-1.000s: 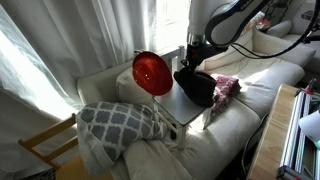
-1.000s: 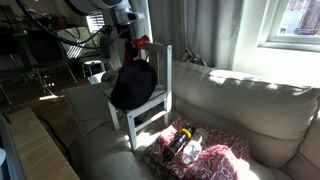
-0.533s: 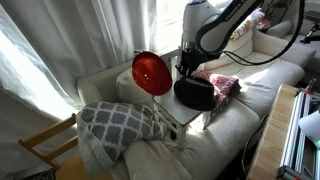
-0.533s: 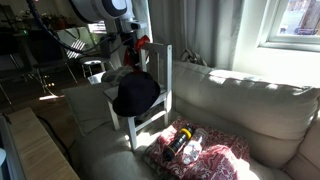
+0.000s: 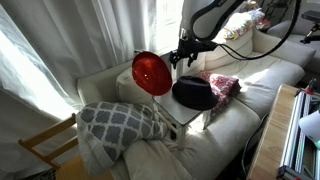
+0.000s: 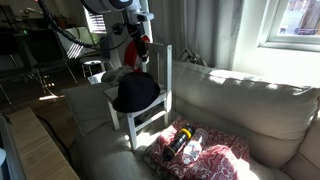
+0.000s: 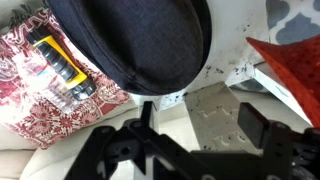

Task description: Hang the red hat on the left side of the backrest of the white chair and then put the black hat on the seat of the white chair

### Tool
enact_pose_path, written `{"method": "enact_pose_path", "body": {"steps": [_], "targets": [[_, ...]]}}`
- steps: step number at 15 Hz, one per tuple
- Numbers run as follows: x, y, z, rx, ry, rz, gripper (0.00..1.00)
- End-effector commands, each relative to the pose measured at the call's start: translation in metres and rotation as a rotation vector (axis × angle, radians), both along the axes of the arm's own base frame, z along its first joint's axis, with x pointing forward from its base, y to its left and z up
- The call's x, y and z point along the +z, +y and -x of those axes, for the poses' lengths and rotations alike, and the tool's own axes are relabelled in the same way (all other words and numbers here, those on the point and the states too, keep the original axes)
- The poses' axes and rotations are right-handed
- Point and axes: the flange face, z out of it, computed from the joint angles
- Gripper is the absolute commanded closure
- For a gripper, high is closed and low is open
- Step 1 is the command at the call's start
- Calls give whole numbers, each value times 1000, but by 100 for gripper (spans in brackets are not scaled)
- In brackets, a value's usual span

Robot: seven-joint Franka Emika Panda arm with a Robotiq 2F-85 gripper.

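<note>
The red hat [image 5: 152,72] hangs as a glossy red disc on a post of the white chair's backrest [image 6: 163,68]; in the wrist view its red edge [image 7: 292,66] shows at the right. The black hat [image 5: 195,94] lies on the seat [image 7: 215,98], also seen in an exterior view as the black hat [image 6: 136,93]. My gripper [image 5: 184,56] hovers just above the black hat, open and empty. In the wrist view the gripper [image 7: 205,122] has wide-apart fingers [image 7: 262,128] with the white chair and the pale sofa between them.
The chair stands on a pale sofa [image 6: 240,100]. A red-patterned cloth [image 7: 40,65] with a yellow-and-black object [image 7: 62,66] lies beside the chair. A grey patterned cushion [image 5: 120,122] and a tan wooden chair [image 5: 45,150] are at the sofa's other end. Curtains [image 5: 60,50] hang behind.
The gripper opened and let go of the black hat, which settled onto the seat. The gripper then rose a little above it.
</note>
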Motion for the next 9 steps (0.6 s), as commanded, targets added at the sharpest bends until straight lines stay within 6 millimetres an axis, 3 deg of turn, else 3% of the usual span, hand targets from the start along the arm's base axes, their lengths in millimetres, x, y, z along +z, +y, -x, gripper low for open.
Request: {"method": "enact_pose_path", "body": {"steps": [1,7,9], "targets": [[35,-28,2,101,-3,-63,0],[110,-51,5,380,-35,-209,0],[133,-80,14,442,-29,-248,0]]}}
